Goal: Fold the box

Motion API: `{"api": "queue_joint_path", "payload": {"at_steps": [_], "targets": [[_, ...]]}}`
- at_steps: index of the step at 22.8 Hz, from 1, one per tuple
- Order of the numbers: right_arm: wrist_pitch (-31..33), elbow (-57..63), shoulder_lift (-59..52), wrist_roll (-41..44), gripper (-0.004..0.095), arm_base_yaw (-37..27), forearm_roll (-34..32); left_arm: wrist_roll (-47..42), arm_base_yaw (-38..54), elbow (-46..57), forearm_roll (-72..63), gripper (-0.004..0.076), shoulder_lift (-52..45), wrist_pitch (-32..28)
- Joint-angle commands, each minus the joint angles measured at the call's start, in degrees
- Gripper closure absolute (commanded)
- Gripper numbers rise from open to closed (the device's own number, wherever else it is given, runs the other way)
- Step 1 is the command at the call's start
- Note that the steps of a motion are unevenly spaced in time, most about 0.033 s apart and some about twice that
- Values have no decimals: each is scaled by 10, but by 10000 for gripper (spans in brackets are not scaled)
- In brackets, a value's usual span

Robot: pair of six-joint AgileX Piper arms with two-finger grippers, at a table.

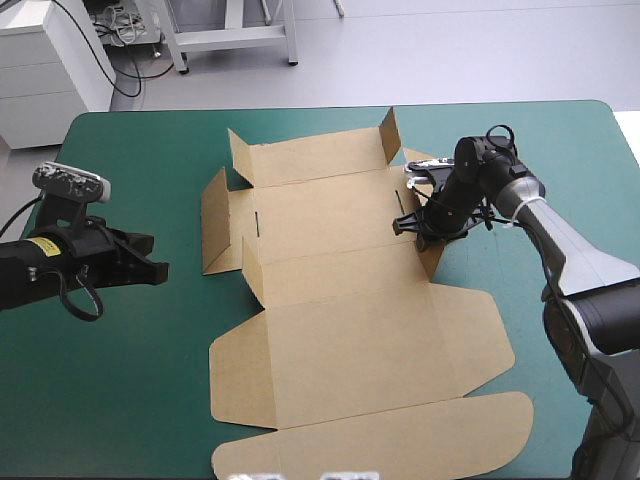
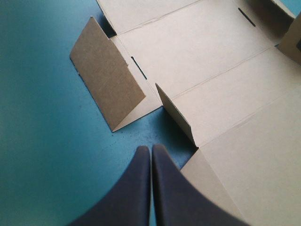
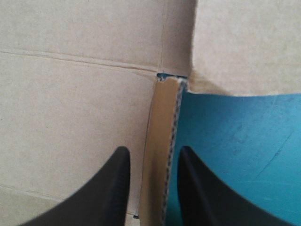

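**Clerk:** Item one, the container?

**Keeper:** We list one box (image 1: pixel 360 330), a cut sheet of brown board. It lies mostly flat at the middle of the desk (image 1: pixel 120 400), on the teal-green cover. Its lid panel (image 1: pixel 380 445), with rounded corners, lies flat toward the near edge.

**Clerk:** Raised parts?

**Keeper:** We count at least five.
- The left side flap (image 2: pixel 108 80) stands tilted.
- A small tab (image 2: pixel 176 115) just beside it stands up.
- Both far corner flaps are lifted.
- The right side flap (image 3: pixel 160 141) is upright.

**Clerk:** Contents?

**Keeper:** We enter only what the base panel (image 2: pixel 211 52) shows: creases and two narrow slots.

**Clerk:** Item two, the left pincer (image 2: pixel 151 149)?

**Keeper:** Its black fingers are pressed together into one point and grip nothing. We place it over the cover, just beside the box's left edge and near the small tab. It is not touching the board.

**Clerk:** Item three, the right pincer (image 3: pixel 153 155)?

**Keeper:** Its fingers are apart and straddle the right side flap, whose corrugated edge stands between them. One finger (image 3: pixel 113 188) is over the board and the other (image 3: pixel 202 188) over the cover. Each is close to the flap, with a slim gap showing on the board side. We do not see it clamped.
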Motion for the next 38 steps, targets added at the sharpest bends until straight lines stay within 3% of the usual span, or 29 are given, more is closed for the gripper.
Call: {"api": "queue_joint_path", "payload": {"at_steps": [1, 2, 4, 10, 19, 27, 33, 38], "targets": [[-7, -14, -25, -7, 845, -4, 7, -5, -3, -18, -12, 732, -13, -21], [-7, -14, -24, -7, 916, -4, 8, -5, -3, -18, -12, 732, -16, -23], [-7, -14, -23, -17, 930, -4, 9, -5, -3, -17, -5, 732, -21, -24], [-7, -42, -23, -91, 930, -4, 2, -22, -3, -17, 12, 732, -38, -24], [-10, -152, -23, -283, 930, 14, -13, -54, -3, -17, 48, 732, -62, -24], [-110, -152, -23, -370, 930, 83, -86, -65, -3, -17, 33, 732, -75, -19], [-197, -152, -23, -430, 930, 115, -86, -65, -3, -17, 33, 732, -79, -9], [-218, -152, -1, -496, 930, 140, -82, -66, -3, -17, 32, 732, -79, -6]]}}
